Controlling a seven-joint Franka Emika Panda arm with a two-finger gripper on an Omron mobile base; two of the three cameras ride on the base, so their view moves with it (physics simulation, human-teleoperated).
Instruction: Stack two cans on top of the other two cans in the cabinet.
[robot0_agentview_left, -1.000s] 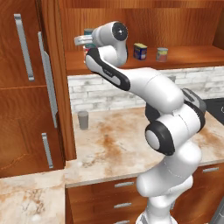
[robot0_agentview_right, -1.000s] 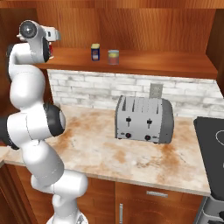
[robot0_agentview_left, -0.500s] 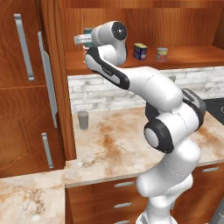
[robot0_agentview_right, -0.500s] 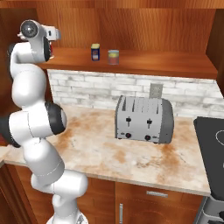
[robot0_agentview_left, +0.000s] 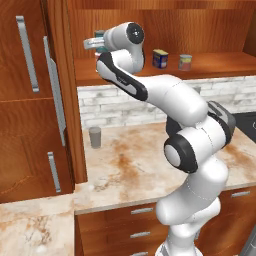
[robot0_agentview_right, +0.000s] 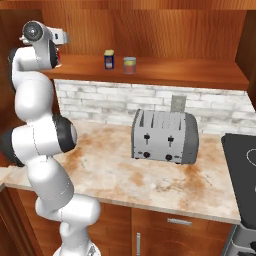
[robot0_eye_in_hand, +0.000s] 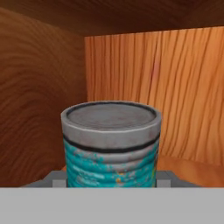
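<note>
From the left base view the arm reaches up to the left end of the cabinet (robot0_agentview_left: 215, 62), where the gripper (robot0_agentview_left: 96, 44) sits level with a teal can (robot0_agentview_left: 100, 35), mostly hidden behind the hand. Well to the right of the fingers, on the same shelf, stand the dark blue can (robot0_agentview_left: 160, 58) and the pink and yellow can (robot0_agentview_left: 185, 62), near each other but apart. Below, a grey cup (robot0_agentview_left: 95, 137) stands on the counter (robot0_agentview_left: 125, 170). In the right base view the gripper (robot0_agentview_right: 62, 38) points into the cabinet's left corner; something red shows just beneath it, too hidden to name. A toaster (robot0_agentview_right: 165, 136) sits on the counter. In the hand view the teal can stands upright directly between the finger tips (robot0_eye_in_hand: 53, 178), which flank its middle at both sides; whether they are pressing it I cannot tell.
</note>
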